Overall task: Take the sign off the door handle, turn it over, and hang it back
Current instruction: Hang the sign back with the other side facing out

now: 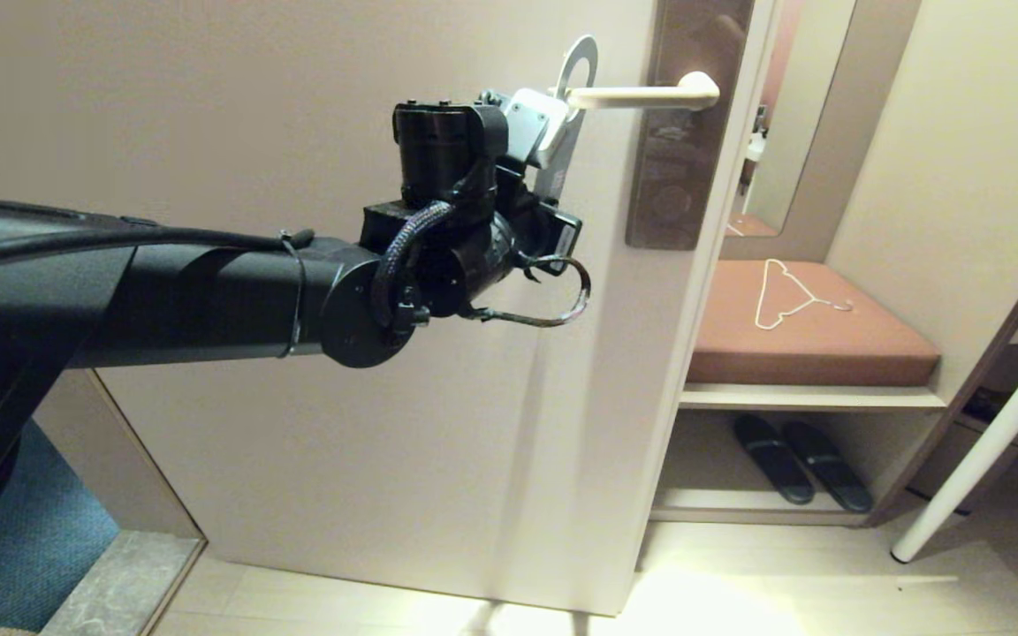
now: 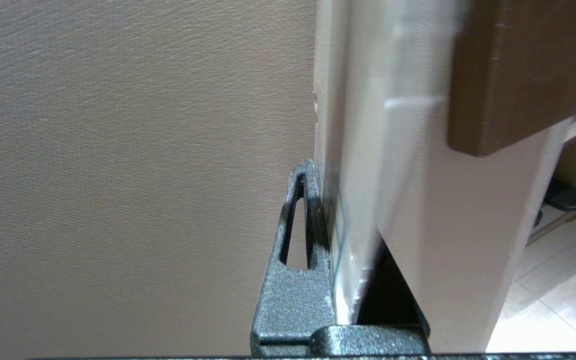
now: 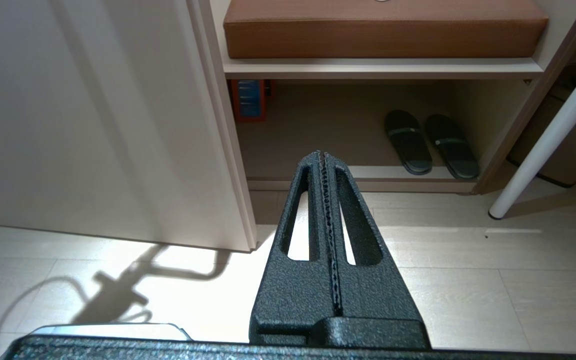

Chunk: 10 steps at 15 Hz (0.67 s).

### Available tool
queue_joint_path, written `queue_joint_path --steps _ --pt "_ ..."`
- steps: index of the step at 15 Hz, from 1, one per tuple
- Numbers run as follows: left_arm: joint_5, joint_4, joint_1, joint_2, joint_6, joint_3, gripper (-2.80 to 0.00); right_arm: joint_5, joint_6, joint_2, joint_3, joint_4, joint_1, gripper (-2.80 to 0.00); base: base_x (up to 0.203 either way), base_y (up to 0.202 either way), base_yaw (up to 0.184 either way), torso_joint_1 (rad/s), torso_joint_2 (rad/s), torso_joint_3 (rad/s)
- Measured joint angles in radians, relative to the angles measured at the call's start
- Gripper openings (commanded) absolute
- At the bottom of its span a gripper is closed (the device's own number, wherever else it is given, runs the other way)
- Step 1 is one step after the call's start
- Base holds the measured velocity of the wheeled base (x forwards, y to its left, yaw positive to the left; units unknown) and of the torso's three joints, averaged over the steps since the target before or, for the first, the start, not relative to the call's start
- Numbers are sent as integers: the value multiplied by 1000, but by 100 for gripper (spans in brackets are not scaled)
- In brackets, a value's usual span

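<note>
I have the left hand (image 1: pixel 553 141) up at the door, clamped on the sign (image 1: pixel 576 66). The card sits edge-on to the head camera, its loop around the free tip of the door handle (image 1: pixel 641 94), so it is either just coming off or just going on; I cannot tell which from here. In the left wrist view one finger (image 2: pixel 295 280) presses against the card's edge (image 2: pixel 348 270), with the door (image 2: pixel 118 150) close beside it and the brown lock plate (image 2: pixel 518 70) further along. The side of the card I can see there looks pale, but no lettering is readable, so I cannot say which face is out.

My judgement: the job is partway, with the sign held at the lever's end and not hanging free. What remains is at least seating the loop fully on the lever and letting go, and possibly the whole flip.

The right hand (image 3: pixel 325 170) is parked low with its fingers pressed together on nothing, pointing at the floor near the slippers (image 3: pixel 430 142).
</note>
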<state>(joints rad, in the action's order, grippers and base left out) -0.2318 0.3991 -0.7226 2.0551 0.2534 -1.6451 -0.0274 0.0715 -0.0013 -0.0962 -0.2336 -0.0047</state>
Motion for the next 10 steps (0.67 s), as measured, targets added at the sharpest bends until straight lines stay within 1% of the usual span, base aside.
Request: queue_joint_path --steps 5,10 --pt "-30 -11 -30 5 18 -9 -280 0 0 0 0 0 0 -280 0 0 0 0 0 0" --pt "-31 -72 -64 6 20 -73 -280 0 0 0 0 0 0 -280 0 0 0 0 0 0"
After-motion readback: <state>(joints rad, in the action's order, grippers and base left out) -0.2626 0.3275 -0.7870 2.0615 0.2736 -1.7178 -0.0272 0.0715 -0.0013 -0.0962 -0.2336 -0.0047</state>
